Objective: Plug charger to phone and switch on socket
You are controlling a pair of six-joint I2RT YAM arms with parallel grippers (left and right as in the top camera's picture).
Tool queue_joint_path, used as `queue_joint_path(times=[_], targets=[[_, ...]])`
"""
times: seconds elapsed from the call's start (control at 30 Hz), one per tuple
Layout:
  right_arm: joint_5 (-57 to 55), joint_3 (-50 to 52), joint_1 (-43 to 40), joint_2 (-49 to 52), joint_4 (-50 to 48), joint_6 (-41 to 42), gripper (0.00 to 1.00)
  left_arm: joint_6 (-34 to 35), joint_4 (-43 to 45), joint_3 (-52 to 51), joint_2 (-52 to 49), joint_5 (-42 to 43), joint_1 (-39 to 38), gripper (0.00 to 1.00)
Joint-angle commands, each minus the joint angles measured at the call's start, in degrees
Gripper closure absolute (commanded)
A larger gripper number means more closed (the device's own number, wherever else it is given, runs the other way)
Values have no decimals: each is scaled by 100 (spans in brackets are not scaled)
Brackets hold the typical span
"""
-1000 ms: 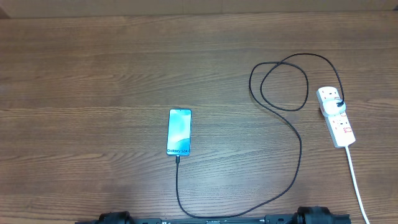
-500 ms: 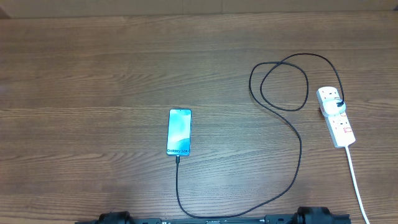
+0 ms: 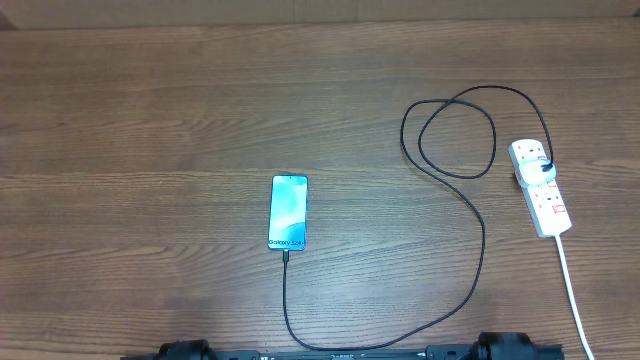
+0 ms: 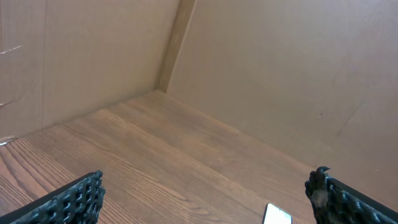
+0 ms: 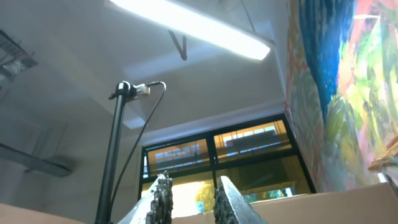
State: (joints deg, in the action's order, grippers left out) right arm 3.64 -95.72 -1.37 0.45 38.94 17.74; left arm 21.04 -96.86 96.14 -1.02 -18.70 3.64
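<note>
**Overhead: phone and power strip joined by the cable, both grippers empty**

Overhead, a slim rectangular phone [image 3: 288, 212] with a lit pale-blue screen and black edges lies flat near the middle of the brown wood-grain table [image 3: 150, 120], its "Galaxy S24+" end towards the robot. The long thin black charger cable [image 3: 484, 240] meets that near short edge with its small tip. It then drops to the table's front edge, swings right and up, and makes a loop. It ends at a dark plug [image 3: 546, 170] seated on the small white elongated plastic power strip [image 3: 540, 190], which lies well to the right of the phone. The strip's thick white cord [image 3: 570, 290] trails to the front edge. How the strip's switches stand cannot be told.

On the left wrist view, the left gripper [image 4: 206, 180] hangs above the table with its black ribbed fingers [image 4: 68, 202] spread wide and nothing between them. A corner of the phone [image 4: 278, 215] peeks in at the lower edge, with plain brown cardboard walls [image 4: 280, 74] behind.

On the right wrist view, the right gripper [image 5: 191, 186] points upward at a ceiling strip light [image 5: 193, 25]. Its fingers [image 5: 163, 198] stand a narrow gap apart, holding nothing.
</note>
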Motion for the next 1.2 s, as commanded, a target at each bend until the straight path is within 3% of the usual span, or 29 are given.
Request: queue_joint_path(times=[0.0, 0.2, 0.27, 0.3, 0.43, 0.47, 0.87, 1.17], targets=[[-127, 0, -7, -15, -31, -24, 73, 20, 9, -2, 74, -33, 11, 0], [-122, 79, -221, -15, -24, 0, 64, 20, 9, -2, 74, -33, 11, 0], [-118, 179, -295, -15, -35, 20, 55, 20, 9, -2, 74, -33, 11, 0], [-114, 240, -326, -15, -68, 59, 49, 20, 9, -2, 74, -33, 9, 1], [-103, 472, -514, -15, -116, 509, 3, 20, 9, -2, 74, -33, 11, 0], [-103, 496, -564, -15, -116, 612, 0, 20, 9, -2, 74, -33, 11, 1], [216, 496, 0, -15, -94, 966, 0, 20, 9, -2, 74, -33, 11, 1], [-1283, 625, -46, -11, -101, 909, 0, 20, 9, -2, 74, -33, 11, 0]])
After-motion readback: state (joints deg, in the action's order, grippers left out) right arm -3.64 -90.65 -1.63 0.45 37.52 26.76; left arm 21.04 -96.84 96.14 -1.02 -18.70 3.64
